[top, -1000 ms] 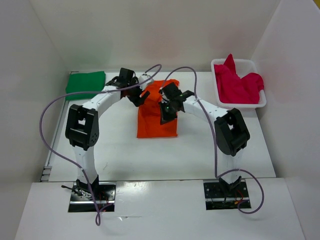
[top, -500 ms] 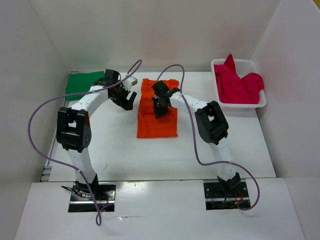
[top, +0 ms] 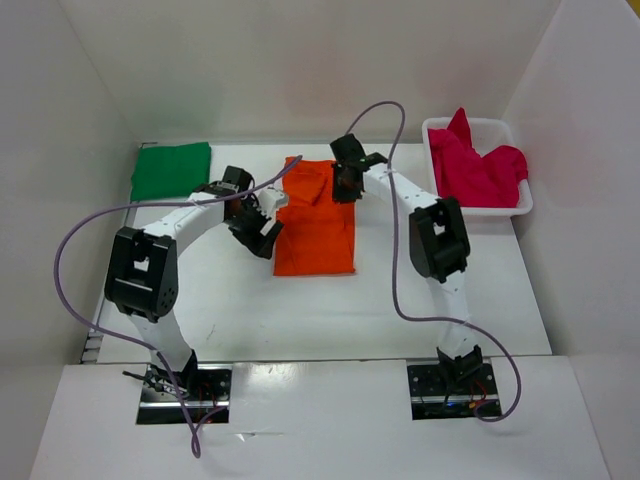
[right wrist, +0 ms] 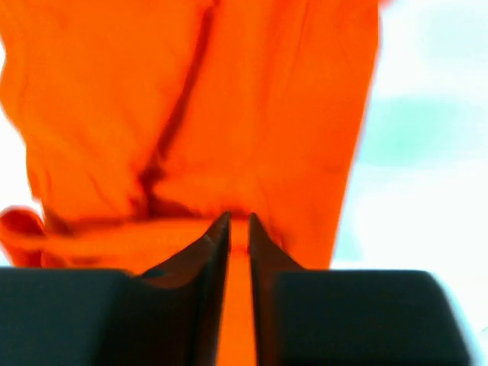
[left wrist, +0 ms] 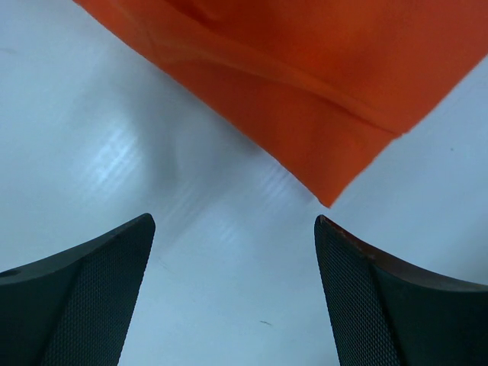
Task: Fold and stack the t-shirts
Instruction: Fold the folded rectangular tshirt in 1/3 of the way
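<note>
The orange t-shirt (top: 315,225) lies as a long folded strip in the middle of the table, with a rumpled flap at its far end. My left gripper (top: 267,232) stands open just left of the shirt, over bare table. In the left wrist view (left wrist: 235,221) nothing lies between its fingers, and a corner of the orange t-shirt (left wrist: 305,76) lies just ahead. My right gripper (top: 345,190) is at the shirt's far right corner. Its jaws (right wrist: 239,217) are a narrow slit apart with orange t-shirt cloth (right wrist: 229,99) showing in the slit. A green t-shirt (top: 172,170) lies folded at the back left.
A white basket (top: 520,205) at the back right holds the crumpled magenta-red t-shirt (top: 478,168). White walls close in the table on the left, back and right. Purple cables arch over both arms.
My right gripper moved from the middle of the shirt to its far right corner, and its jaws parted slightly. The left gripper came nearer along the shirt's left edge and opened wider.
</note>
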Robot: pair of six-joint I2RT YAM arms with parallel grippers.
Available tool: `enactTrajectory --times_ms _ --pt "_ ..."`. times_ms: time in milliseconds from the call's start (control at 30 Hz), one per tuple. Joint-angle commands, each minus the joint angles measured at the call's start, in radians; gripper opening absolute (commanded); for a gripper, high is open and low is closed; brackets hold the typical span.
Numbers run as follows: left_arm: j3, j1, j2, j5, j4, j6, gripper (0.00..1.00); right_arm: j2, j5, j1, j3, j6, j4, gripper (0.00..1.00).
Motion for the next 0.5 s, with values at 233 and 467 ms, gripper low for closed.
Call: enactTrajectory --times_ms 233,467 --pt "-0.113 -0.039 -0.063 0.177 0.05 -0.13 0.92 -0.514 -0.299 -0.038 -0.733 0.062 0.169 0.48" --pt "-0.131 -0.048 -0.013 0.223 0.107 -0.187 0.9 -0.57 -0.341 -0.038 -0.887 0.101 0.241 0.49"
